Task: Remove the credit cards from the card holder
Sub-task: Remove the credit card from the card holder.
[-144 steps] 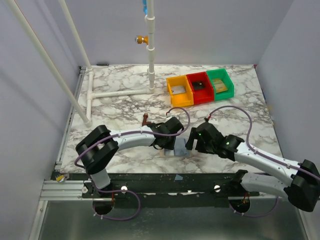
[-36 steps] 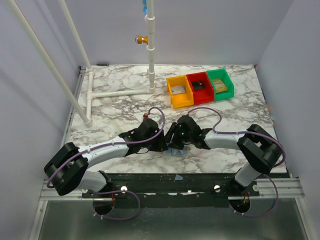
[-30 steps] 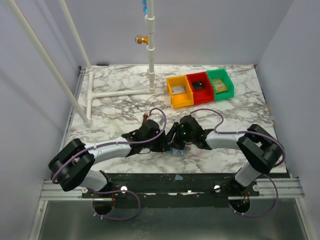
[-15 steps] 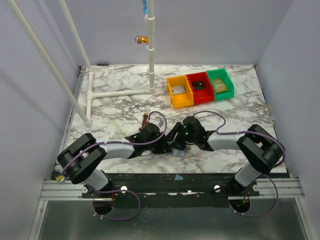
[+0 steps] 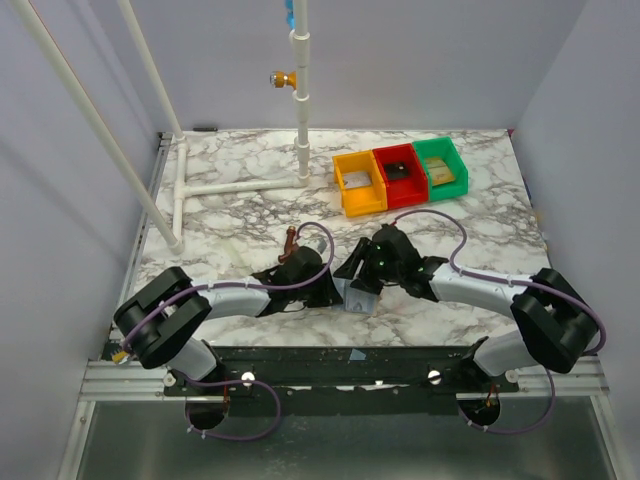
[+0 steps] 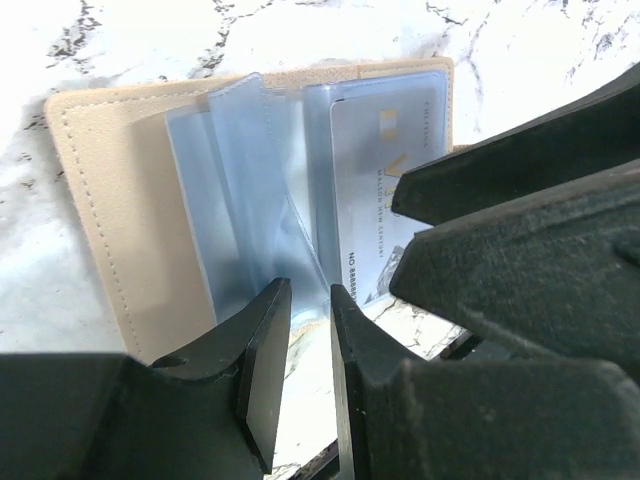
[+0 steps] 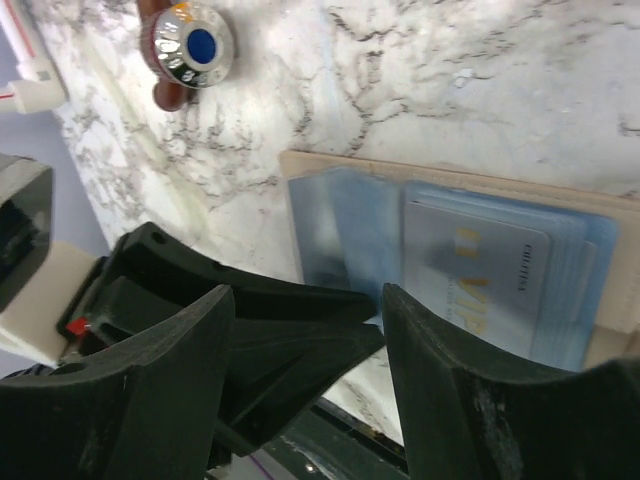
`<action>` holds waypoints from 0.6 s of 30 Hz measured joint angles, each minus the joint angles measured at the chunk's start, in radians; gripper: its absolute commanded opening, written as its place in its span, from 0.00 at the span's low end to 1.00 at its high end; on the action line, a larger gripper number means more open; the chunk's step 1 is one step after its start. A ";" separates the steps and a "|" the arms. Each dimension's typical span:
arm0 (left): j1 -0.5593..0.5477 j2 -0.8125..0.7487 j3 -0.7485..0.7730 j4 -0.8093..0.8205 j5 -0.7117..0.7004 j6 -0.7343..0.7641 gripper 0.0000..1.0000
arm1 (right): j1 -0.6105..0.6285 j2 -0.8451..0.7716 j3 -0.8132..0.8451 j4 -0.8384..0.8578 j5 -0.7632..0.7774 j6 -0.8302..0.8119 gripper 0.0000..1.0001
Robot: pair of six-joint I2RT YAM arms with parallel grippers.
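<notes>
We see a marbled tabletop (image 5: 230, 200) with a white pipe frame (image 5: 300, 90) standing at its far left. The left arm (image 5: 230, 295) and the right arm (image 5: 480, 285) reach in low and meet near the front edge. Well behind them sit a yellow bin (image 5: 359, 182), a red bin (image 5: 399, 175) and a green bin (image 5: 440, 167), touching side by side. The card holder (image 6: 110, 200) lies flat and opened on the tabletop between the two arms, tan lining up, its clear bluish sleeves fanned out. The right gripper (image 7: 308, 295) hangs over it with its jaws spread wide, holding nothing. The left gripper (image 6: 305, 292) has its jaws only narrowly apart, a sleeve leaf running in at their tips; we cannot tell whether it is pinched. A pale card (image 6: 365, 190) sits in the right-hand sleeve. Just beyond stands a small brown peg (image 7: 188, 48) with a silver cap.
</notes>
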 measured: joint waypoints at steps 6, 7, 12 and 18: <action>0.000 -0.034 0.004 -0.061 -0.038 0.009 0.26 | 0.000 -0.009 0.003 -0.103 0.054 -0.054 0.60; 0.000 -0.042 0.005 -0.074 -0.044 0.012 0.25 | 0.000 -0.009 0.003 -0.118 0.067 -0.062 0.58; 0.000 -0.086 0.023 -0.146 -0.082 0.032 0.25 | 0.000 -0.009 0.003 -0.163 0.118 -0.097 0.56; 0.000 -0.114 0.055 -0.211 -0.103 0.055 0.25 | 0.000 -0.008 0.011 -0.177 0.150 -0.133 0.55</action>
